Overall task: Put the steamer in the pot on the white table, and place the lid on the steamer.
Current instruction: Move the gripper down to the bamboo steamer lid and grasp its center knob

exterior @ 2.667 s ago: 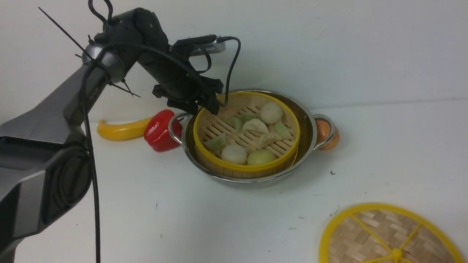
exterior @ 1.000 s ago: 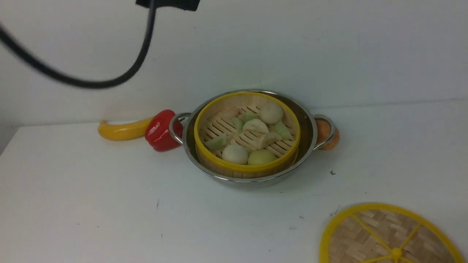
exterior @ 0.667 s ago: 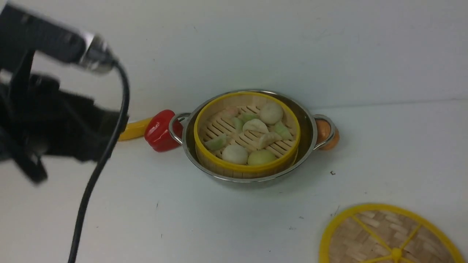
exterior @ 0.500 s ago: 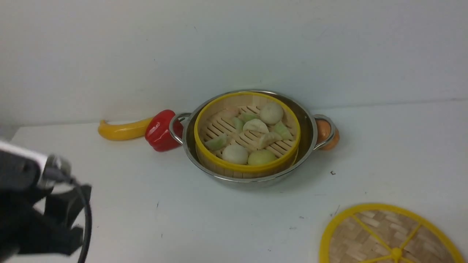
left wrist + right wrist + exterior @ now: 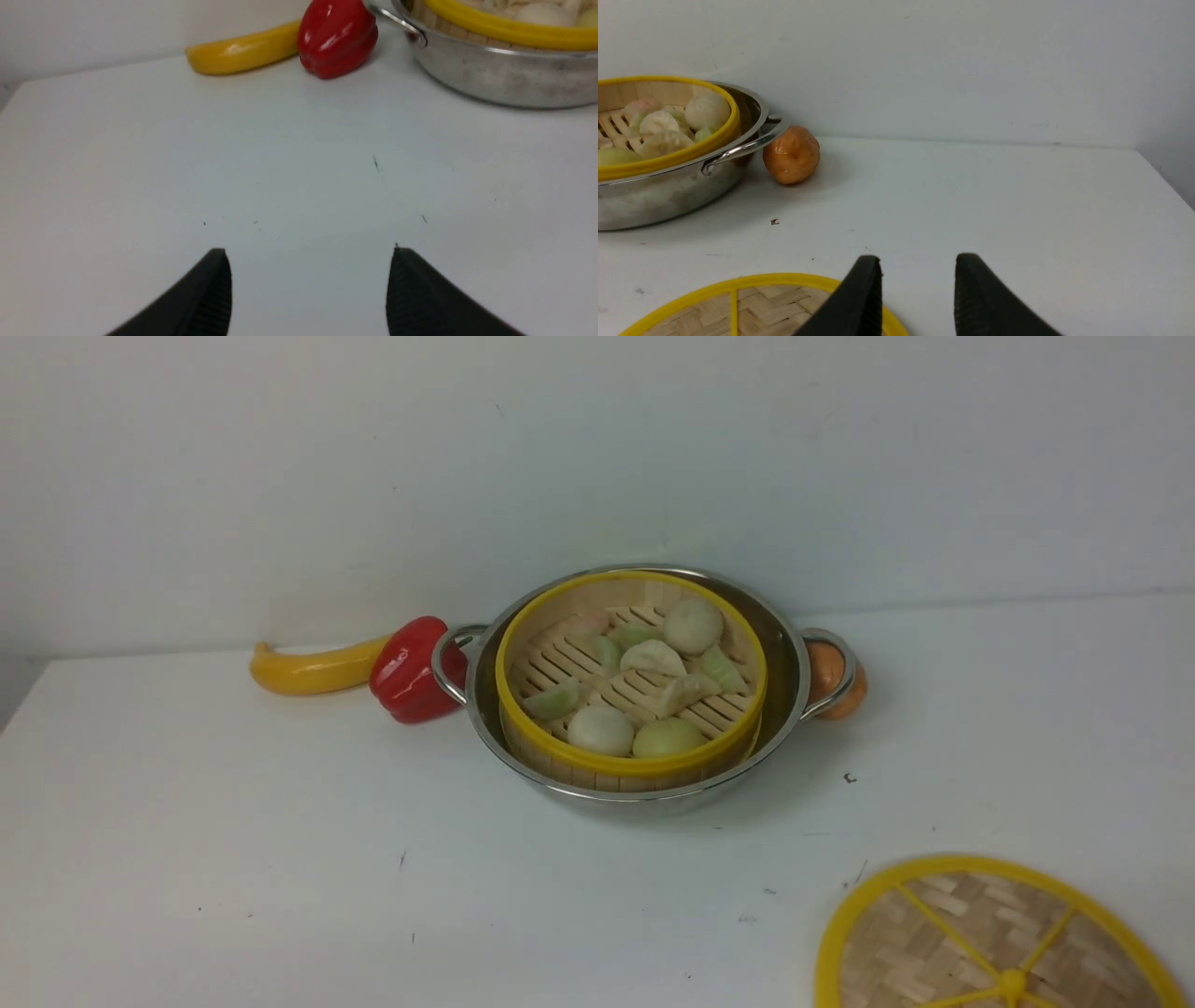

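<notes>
The steamer (image 5: 631, 686), a bamboo basket with a yellow rim and toy dumplings, sits inside the shiny steel pot (image 5: 789, 658) at the back middle of the white table (image 5: 280, 859). The woven lid (image 5: 994, 943) with yellow rim and knob lies flat at the front right. Neither arm shows in the front view. My left gripper (image 5: 308, 254) is open and empty over bare table, with the pot (image 5: 490, 79) ahead of it. My right gripper (image 5: 919, 260) is open and empty, well above the table near the lid's edge (image 5: 752, 284), with the pot (image 5: 668, 191) and steamer (image 5: 668, 156) further off.
A red toy pepper (image 5: 408, 669) and a yellow banana-shaped toy (image 5: 308, 669) lie by the pot's left handle. An orange toy fruit (image 5: 831, 681) sits against the right handle. A white wall stands right behind the pot.
My left arm let go of the steamer's rim, swung away to the left, and has left the front view. Steamer, pot and lid have not moved.
</notes>
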Controlling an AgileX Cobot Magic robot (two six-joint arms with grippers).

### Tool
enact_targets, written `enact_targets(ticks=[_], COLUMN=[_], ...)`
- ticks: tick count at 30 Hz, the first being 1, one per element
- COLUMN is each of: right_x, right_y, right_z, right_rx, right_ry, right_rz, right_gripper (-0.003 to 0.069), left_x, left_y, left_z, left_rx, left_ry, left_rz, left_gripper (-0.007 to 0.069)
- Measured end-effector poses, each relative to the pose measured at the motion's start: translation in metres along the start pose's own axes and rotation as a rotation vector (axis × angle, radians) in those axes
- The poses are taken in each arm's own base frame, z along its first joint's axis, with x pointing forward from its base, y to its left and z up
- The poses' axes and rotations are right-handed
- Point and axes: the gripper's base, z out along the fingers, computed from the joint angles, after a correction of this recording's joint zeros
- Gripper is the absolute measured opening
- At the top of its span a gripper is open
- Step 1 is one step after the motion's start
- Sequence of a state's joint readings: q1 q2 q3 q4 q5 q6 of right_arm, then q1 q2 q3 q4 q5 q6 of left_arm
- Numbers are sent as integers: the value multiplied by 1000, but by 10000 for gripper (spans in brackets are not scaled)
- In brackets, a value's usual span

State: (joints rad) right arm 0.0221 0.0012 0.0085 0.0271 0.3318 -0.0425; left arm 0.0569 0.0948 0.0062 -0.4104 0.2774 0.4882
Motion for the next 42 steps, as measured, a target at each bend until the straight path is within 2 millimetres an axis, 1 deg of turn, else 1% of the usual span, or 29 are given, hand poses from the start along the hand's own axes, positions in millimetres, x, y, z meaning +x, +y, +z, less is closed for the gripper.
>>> enact_targets(ticks=[3, 15, 28, 42], right_x=[0, 0, 0, 0], right_y=[0, 0, 0, 0], right_z=[0, 0, 0, 0], right_rx=[0, 0, 0, 0], right_ry=[0, 0, 0, 0], right_rz=[0, 1, 3, 3], right_gripper=[243, 243, 243, 243], left_x=[0, 1, 3, 4], left_y=[-1, -2, 7, 7], left_z=[-3, -3, -7, -7], left_rx=[7, 16, -86, -89], left_ry=[-22, -10, -17, -16], left_rz=[5, -11, -53, -98], left_gripper=[416, 416, 416, 416])
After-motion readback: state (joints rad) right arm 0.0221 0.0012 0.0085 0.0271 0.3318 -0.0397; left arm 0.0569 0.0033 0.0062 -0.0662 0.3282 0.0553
